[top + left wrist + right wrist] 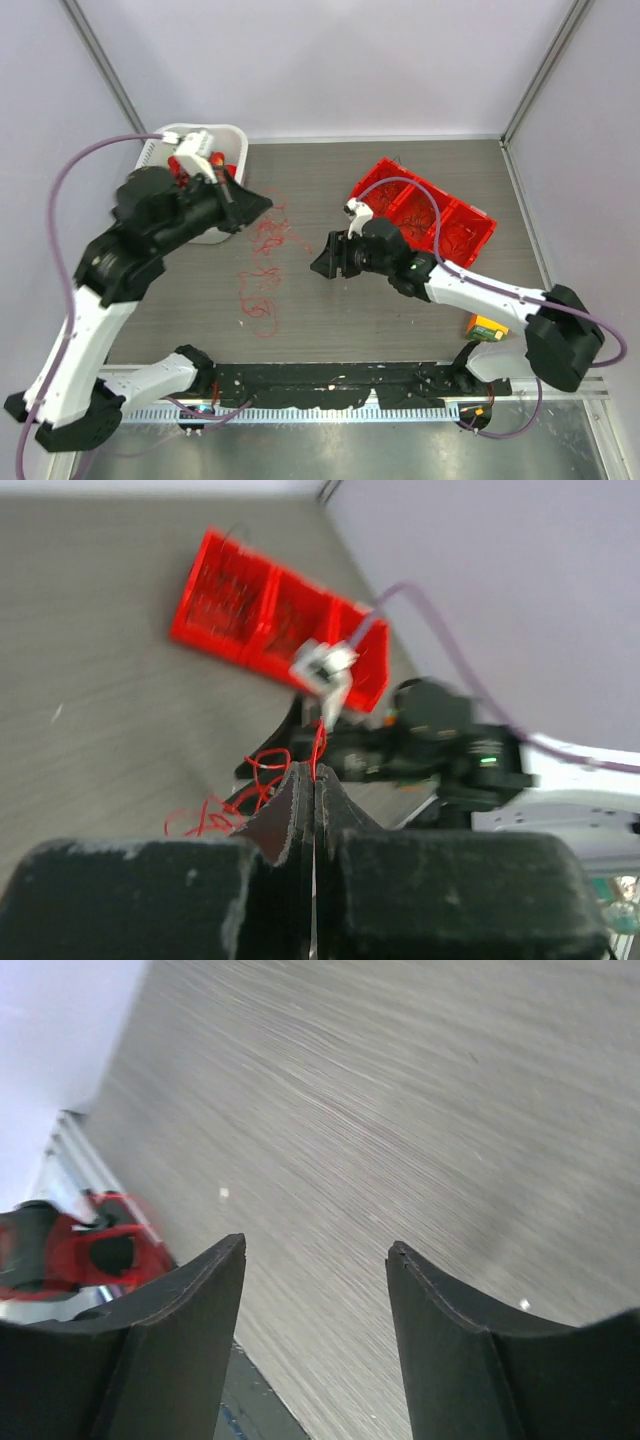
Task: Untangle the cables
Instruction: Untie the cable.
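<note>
Left wrist view, nearest first: shows the left gripper (316, 772) pressed together on a single red strand of the cables (318, 748), with more thin red loops just below and to the left of the tips. Right wrist view: shows the right gripper (316, 1248) with jaws apart and nothing between them, only bare table (400, 1110) beneath.

From above, going away from the arm bases: begins with loose red curls hanging above the table, then continues as a thin, wandering trail up to the left gripper. Lies between the two grippers, much nearer to the left one and apart from the right one. Runs with the long axis roughly near-to-far, leaning a little to the right at the far end; no clear head or tail to make out. Farther back: a white basket (215, 127) on the left, a red tray (462, 232) on the right.

Judging by the look: very light, soft and limp, with no stiffness to keep a shape. Probably slips easily from the pads and catches on its own loops. Seems best to take hold on a free stretch of one strand, away from the crossings, and to pull gently, so as not to tighten a knot.
</note>
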Robot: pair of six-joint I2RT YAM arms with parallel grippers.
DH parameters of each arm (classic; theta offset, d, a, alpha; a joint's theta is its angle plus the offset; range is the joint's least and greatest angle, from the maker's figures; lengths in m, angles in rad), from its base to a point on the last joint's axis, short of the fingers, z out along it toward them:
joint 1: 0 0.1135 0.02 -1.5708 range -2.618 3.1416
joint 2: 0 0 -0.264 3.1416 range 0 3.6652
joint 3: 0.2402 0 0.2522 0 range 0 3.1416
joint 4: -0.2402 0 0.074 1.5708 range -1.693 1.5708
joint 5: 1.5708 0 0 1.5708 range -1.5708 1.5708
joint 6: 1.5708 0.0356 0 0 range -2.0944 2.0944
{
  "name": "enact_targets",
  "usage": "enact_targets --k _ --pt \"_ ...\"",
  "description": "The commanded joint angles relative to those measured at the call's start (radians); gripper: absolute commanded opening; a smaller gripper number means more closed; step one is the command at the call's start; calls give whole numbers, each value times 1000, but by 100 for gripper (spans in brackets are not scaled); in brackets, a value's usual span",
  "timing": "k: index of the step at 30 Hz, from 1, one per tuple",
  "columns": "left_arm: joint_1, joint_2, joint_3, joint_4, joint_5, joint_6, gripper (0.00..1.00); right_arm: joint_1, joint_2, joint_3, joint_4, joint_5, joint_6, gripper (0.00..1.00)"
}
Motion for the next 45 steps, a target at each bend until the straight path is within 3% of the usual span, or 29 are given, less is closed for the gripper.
enact_targets --k 1,8,20,32,36,39,45 --pt "6 42 -56 -12 22 -17 0 0 -104 52 89 -168 -84 66" --pt "4 31 -137 17 52 -17 0 2 -161 248 -119 20 -97 69" --pt "4 35 -177 68 92 -38 0 19 -48 434 -45 -27 12 72" --pt "4 41 -153 37 65 -23 0 88 -51 382 32 4 16 72" --pt "6 35 -142 14 45 -12 0 109 -84 364 -120 195 -7 71" --pt "6 33 -139 16 46 -12 0 111 -113 289 -46 148 5 71" --pt "6 38 -119 11 60 -17 0 129 -58 313 57 14 49 71"
